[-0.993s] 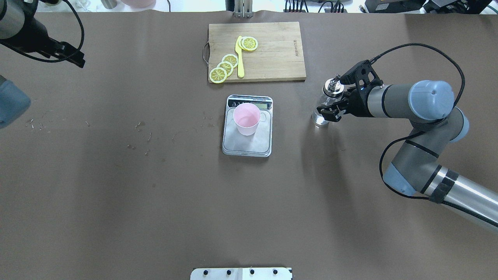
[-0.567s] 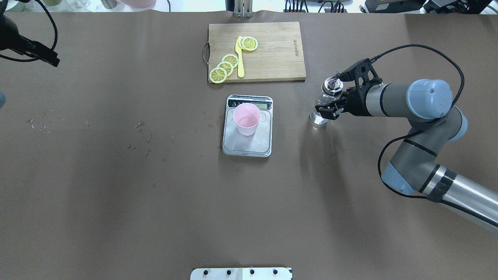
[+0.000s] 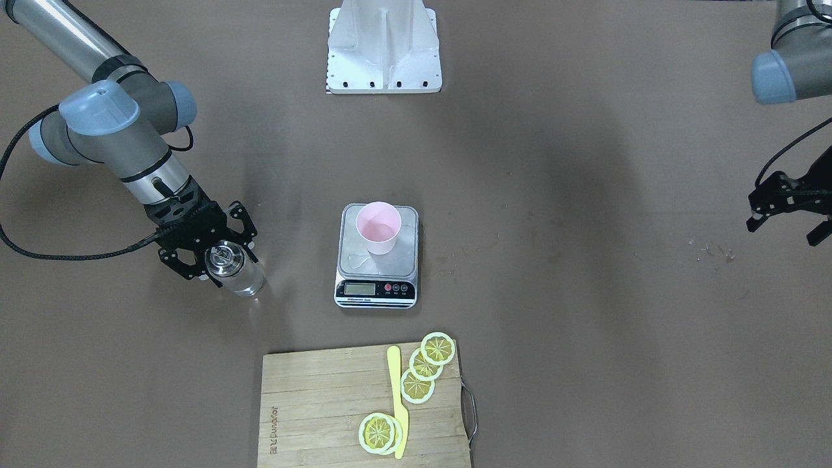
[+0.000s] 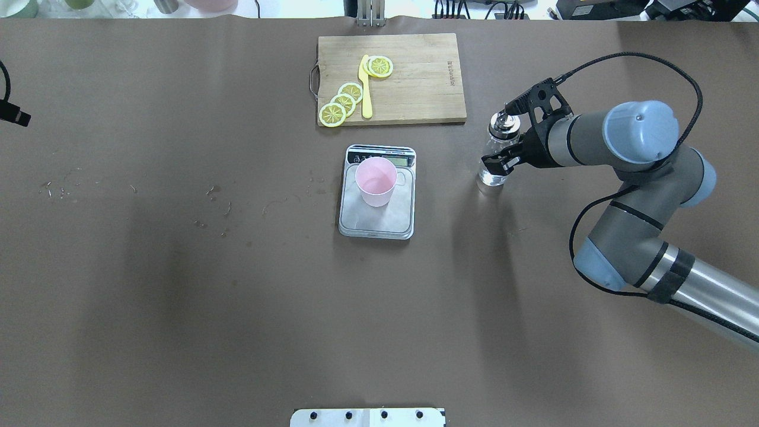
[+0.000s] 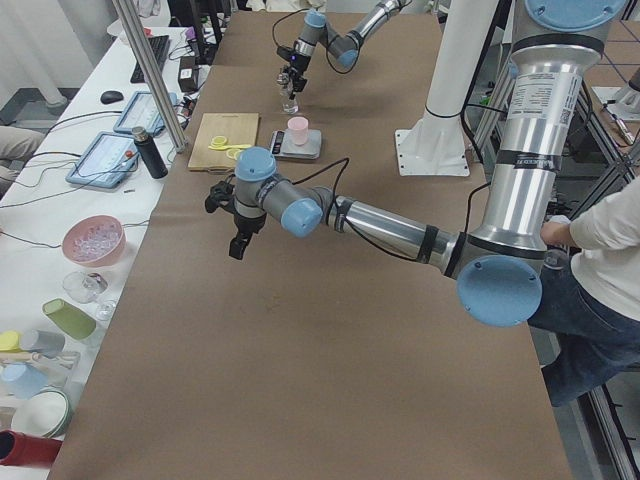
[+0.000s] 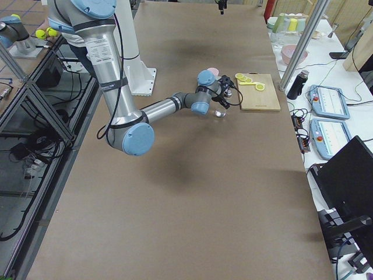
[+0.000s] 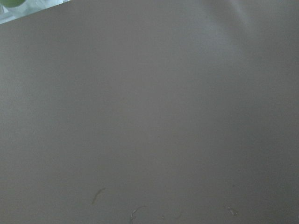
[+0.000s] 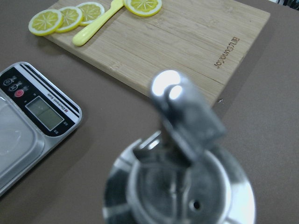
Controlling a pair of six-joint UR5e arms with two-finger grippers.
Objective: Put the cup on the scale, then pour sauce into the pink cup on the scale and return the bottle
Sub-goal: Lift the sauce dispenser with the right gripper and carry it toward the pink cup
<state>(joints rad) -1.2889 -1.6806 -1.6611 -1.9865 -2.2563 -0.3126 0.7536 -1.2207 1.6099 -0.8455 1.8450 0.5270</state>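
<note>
The pale pink cup (image 4: 376, 181) stands upright on the silver scale (image 4: 379, 224) at mid-table; both also show in the front view, cup (image 3: 378, 227) and scale (image 3: 376, 290). The clear glass bottle (image 4: 493, 168) with its silver pourer cap (image 4: 504, 125) stands nearly upright to the right of the scale, its base at the table. My right gripper (image 4: 497, 166) is shut on the bottle; the cap (image 8: 182, 186) fills the right wrist view. My left gripper (image 3: 783, 227) is open and empty, far off at the table's left side.
A wooden cutting board (image 4: 418, 77) with lemon slices (image 4: 342, 102) and a yellow knife (image 4: 366, 89) lies behind the scale. A small wet patch (image 3: 357, 260) sits on the scale platform. Small specks (image 4: 213, 193) dot the table left of the scale.
My left arm has drawn back to the left, almost out of the overhead view. My right gripper has shifted slightly away with the bottle, which now stands more upright.
</note>
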